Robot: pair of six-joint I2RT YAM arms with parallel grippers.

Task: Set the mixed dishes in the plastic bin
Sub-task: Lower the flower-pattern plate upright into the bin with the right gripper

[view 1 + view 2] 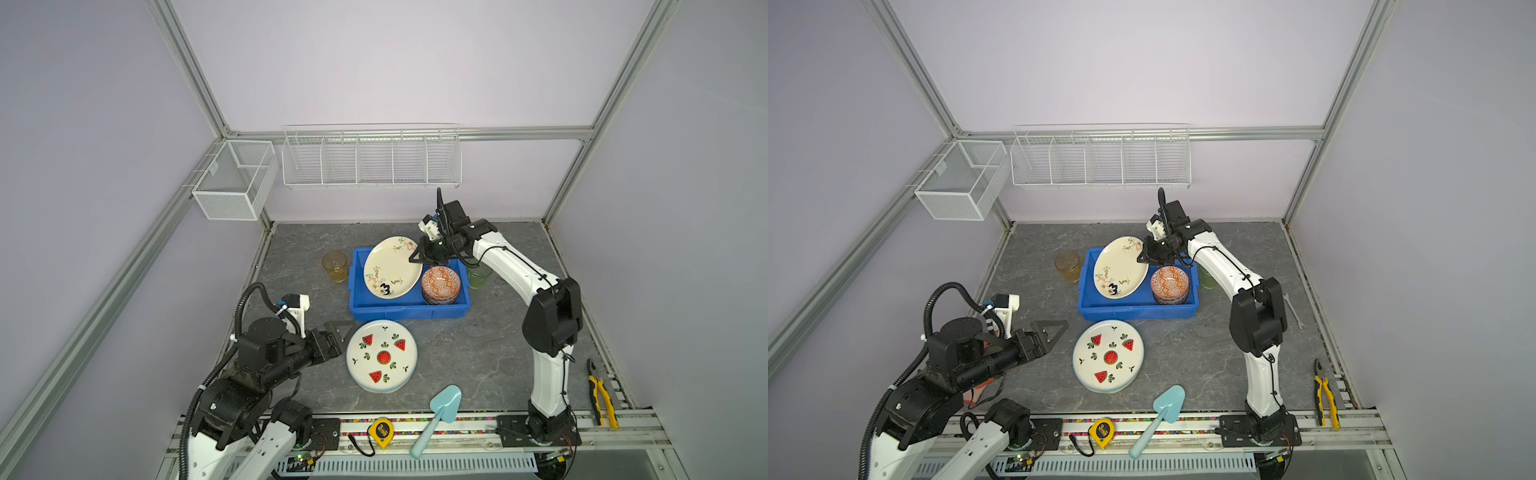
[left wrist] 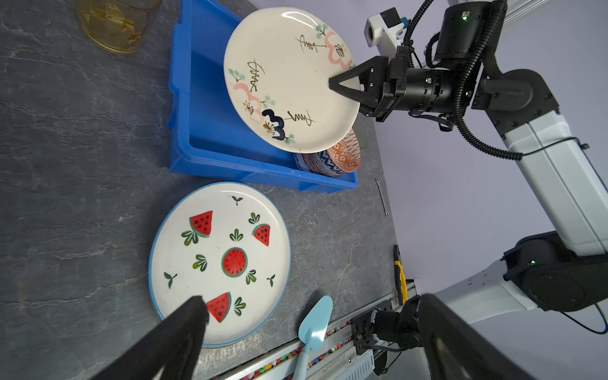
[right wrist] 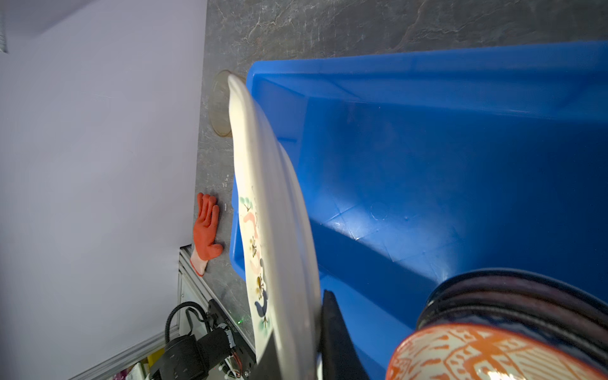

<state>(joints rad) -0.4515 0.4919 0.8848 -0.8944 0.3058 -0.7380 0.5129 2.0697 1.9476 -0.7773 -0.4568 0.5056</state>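
My right gripper [image 1: 415,259] is shut on the rim of the cream plate with doodles [image 1: 390,268], which hangs tilted over the left half of the blue plastic bin [image 1: 407,311]; the right wrist view shows the plate's edge [image 3: 273,197] pinched between the jaws. A stack of bowls with an orange one on top [image 1: 441,282] sits in the bin's right end. The watermelon plate [image 1: 382,356] lies on the table in front of the bin. My left gripper [image 1: 338,338] stands open at that plate's left edge, holding nothing. An amber cup [image 1: 335,266] stands left of the bin, a green cup [image 1: 478,276] right of it.
A teal scoop [image 1: 440,409] and a yellow tape measure [image 1: 381,432] lie at the front edge. Yellow pliers [image 1: 600,399] and a wrench [image 1: 1292,309] lie at the right. White wire baskets [image 1: 372,160] hang on the back wall. An orange glove [image 3: 205,230] lies by the left wall.
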